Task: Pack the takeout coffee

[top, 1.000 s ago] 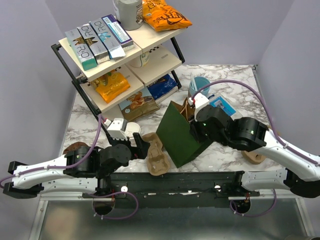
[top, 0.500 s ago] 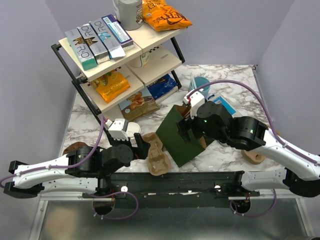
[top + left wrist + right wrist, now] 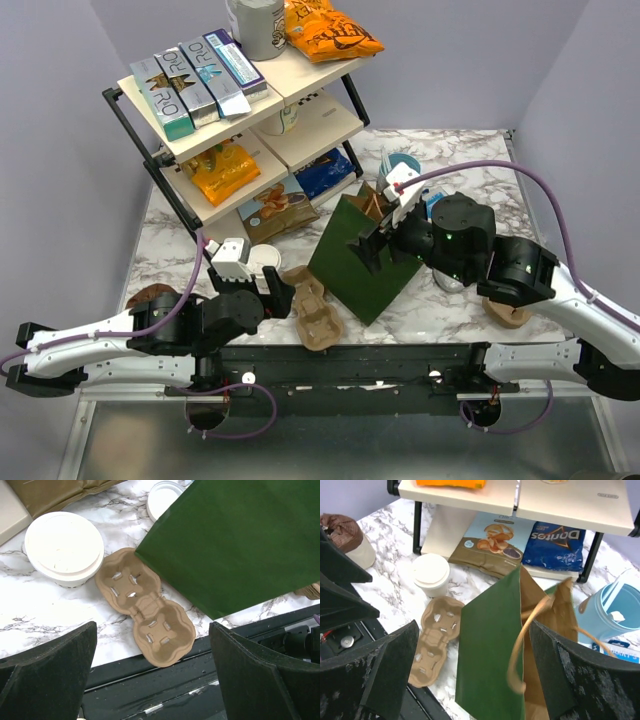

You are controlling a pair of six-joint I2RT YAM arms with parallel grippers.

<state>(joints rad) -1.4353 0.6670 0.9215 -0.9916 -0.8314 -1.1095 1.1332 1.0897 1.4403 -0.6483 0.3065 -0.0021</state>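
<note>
On the left of the marble-patterned tabletop [image 3: 450,150], the left gripper [image 3: 272,292] hangs well above the surface near the front edge with its jaws spread wide and nothing between them. In its wrist view the two black fingers [image 3: 50,670] frame the scene from either side.

Just behind that gripper stands the takeout coffee, a small cream paper cup with a round white plastic lid [image 3: 262,260]. It is upright on the tabletop in front of the lowest shelf of the black-framed rack with cream boards [image 3: 200,130]. The cup is not in the bag.

Just right of the cup lies a flat brown moulded-pulp cup carrier [image 3: 315,310], with no cup in its pockets. One end is close to the cup and the other reaches towards the front edge.

Right of the carrier, with its lower edge overlapping it in the left wrist view, is the dark green paper bag with a brown inside [image 3: 360,265]. It leans over with its mouth open towards the rear right, and a brown paper handle loops above the opening.

The right gripper [image 3: 375,245] hovers at that mouth, jaws spread apart and holding nothing.

Behind it stands a light blue cup [image 3: 403,165].
</note>
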